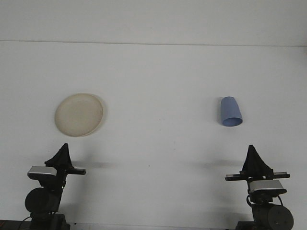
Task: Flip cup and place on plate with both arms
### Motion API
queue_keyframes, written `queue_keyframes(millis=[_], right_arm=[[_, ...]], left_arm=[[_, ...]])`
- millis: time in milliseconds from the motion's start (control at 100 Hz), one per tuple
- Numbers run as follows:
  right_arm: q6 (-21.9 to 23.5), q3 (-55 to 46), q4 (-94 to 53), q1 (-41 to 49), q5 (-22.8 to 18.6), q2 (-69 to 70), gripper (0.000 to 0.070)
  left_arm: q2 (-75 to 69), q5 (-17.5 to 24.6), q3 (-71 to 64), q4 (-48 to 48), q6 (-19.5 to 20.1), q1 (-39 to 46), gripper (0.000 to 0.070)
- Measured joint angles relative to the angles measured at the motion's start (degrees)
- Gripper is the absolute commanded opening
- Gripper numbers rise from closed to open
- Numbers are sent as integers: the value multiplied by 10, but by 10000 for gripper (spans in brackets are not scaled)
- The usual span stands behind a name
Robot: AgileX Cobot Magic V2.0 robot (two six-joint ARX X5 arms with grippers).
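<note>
Probably light and stiff, the small blue plastic cup [231, 112] lies tipped on the white table [158, 76], well to the right of the round cream plate [78, 114]; its smooth tapered wall looks slippery, so mid-body suits a grasp. Left gripper [63, 154] and right gripper [253, 156] sit nearer than the plate, pincer state impossible to tell, arms cut off below.

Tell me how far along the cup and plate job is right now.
Nothing looks done yet. The blue cup lies on its side on the table, far right of the bare cream plate. Neither arm holds anything: the left gripper and the right gripper sit near the front edge, apart from both. Grasping the cup, flipping it and setting it on the plate all remain.
</note>
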Motion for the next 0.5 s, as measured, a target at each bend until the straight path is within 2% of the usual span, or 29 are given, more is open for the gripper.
queue_keyframes(millis=[210,500], right_arm=[[0,120,-134,0,1,47,0],[-4,320,-324,0,1,195,0]], left_arm=[[0,0,0,0,0,0,12],[0,0,0,0,0,0,11]])
